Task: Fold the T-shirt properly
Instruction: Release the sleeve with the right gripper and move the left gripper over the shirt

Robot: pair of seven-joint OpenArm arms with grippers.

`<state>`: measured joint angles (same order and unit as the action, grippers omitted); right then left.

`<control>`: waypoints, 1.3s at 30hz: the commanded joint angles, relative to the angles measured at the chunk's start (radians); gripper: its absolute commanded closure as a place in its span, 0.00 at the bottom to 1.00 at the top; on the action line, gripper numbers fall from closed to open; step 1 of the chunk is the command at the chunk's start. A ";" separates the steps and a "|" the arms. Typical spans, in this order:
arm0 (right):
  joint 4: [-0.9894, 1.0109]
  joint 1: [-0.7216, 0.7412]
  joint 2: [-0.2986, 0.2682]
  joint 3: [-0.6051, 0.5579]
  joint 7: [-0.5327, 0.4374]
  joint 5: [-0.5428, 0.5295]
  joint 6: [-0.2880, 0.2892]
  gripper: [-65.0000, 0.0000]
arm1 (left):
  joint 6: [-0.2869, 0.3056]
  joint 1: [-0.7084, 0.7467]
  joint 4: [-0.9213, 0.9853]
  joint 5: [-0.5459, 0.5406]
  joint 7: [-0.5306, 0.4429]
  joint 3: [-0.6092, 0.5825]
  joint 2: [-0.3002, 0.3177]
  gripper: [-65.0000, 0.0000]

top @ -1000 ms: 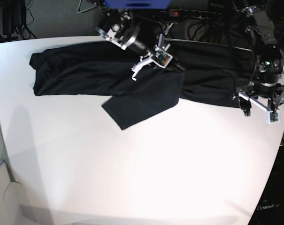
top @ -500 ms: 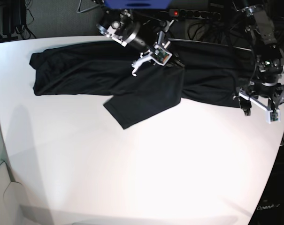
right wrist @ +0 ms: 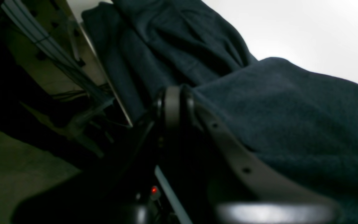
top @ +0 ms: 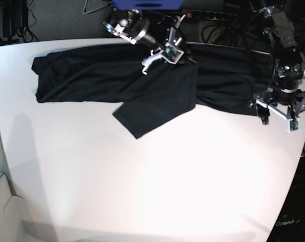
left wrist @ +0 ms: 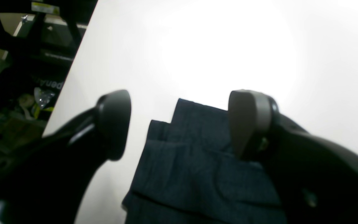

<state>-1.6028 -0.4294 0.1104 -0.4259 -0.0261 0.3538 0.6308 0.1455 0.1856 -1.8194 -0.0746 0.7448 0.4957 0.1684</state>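
Fabric covers the far part of the white worktop [top: 142,191]: the T-shirt [top: 92,75] lies spread in a long dark band from about 9 o'clock to 3 o'clock in the base view, along the far edge. One flap of it, folded over, juts toward the near side at the middle and ends in a blunt corner pointing to 7 o'clock.

Right gripper [top: 185,56] sits at 12 o'clock over the far edge of the shirt, its jaws closed on a pinch of the T-shirt; in the right wrist view the dark knit rises from the worktop and drapes over one finger [right wrist: 174,105], so the cloth there is lifted off the surface.

Left gripper [top: 278,120] hangs at 3 o'clock, by the shirt's end on that side, with its jaws spread wide and nothing between them. In the left wrist view the two fingers [left wrist: 113,124] stand well apart above the shirt's edge, whose layered corner shows between them against the bright worktop. Whether they touch the cloth I cannot tell.

Cables [top: 218,22] and dark equipment lie beyond the far edge of the worktop.
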 commanded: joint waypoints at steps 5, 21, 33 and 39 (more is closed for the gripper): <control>-0.004 -0.038 0.047 -0.052 -0.028 0.026 -0.016 0.96 | -0.005 -0.008 -0.019 -0.001 -0.023 0.007 0.013 0.28; -0.072 -0.033 0.004 0.083 -0.038 -0.034 -0.016 0.66 | -0.004 -0.018 -0.023 -0.011 -0.024 -0.002 0.015 0.27; -0.209 0.042 -0.134 0.583 -0.028 -0.175 -0.012 0.66 | -0.013 -0.266 -0.030 -0.009 0.019 -0.340 0.003 0.27; -0.170 0.074 -0.180 0.853 -0.028 -0.192 -0.010 0.66 | -0.014 -0.407 0.103 -0.001 0.112 -0.655 -0.092 0.28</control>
<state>-1.7573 -0.3622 -0.0574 0.4244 -0.0257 0.1776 0.6289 0.1360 -0.2005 -1.6989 -0.0753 0.8738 -0.1646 0.0788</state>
